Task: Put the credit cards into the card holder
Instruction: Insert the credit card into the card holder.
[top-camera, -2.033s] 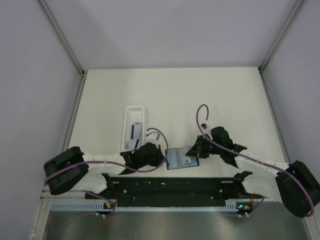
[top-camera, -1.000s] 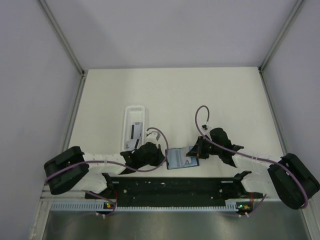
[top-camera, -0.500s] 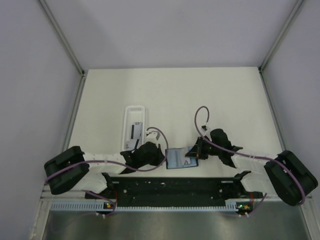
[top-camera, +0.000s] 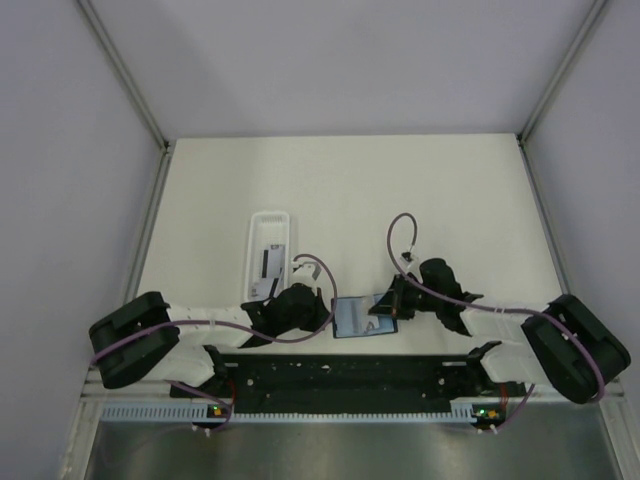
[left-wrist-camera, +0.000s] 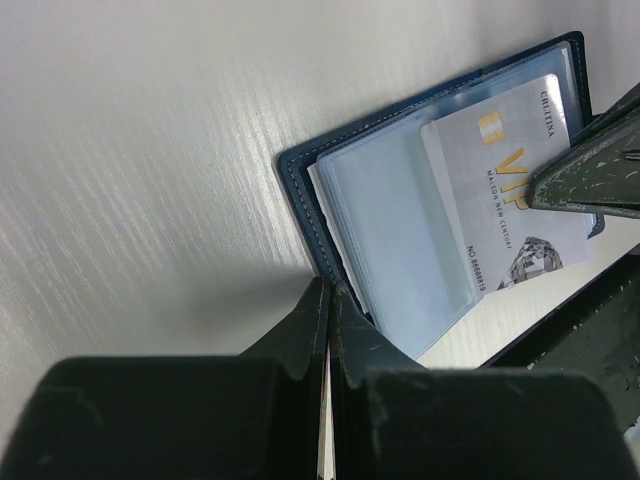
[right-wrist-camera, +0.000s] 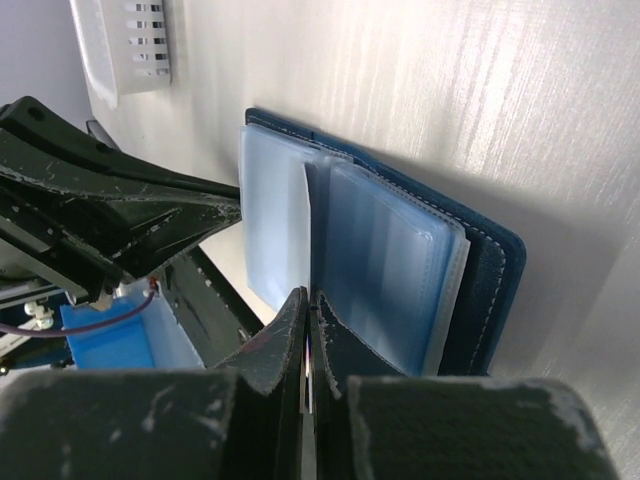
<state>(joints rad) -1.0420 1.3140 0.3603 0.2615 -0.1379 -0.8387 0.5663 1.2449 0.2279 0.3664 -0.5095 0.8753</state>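
Across the white tabletop, both black-and-white arms reach inward from the near edge and meet at the middle. To their left, close to the work, lies a long white translucent plastic tray. It holds at least one striped card; how many I cannot count. Between the arms the small navy-blue folding card holder lies opened flat, its pale clear plastic sleeves facing up. A silver-grey credit card with gold VIP lettering appears to sit partway into one sleeve. Its outer end is pinched by the right gripper, fingers pressed onto the thin card. The left gripper has its fingers pressed together at the holder's navy border; whether they nip the cover or only pin it I cannot tell. I judge this card's insertion under way but not finished, with the tray's stock left to do.
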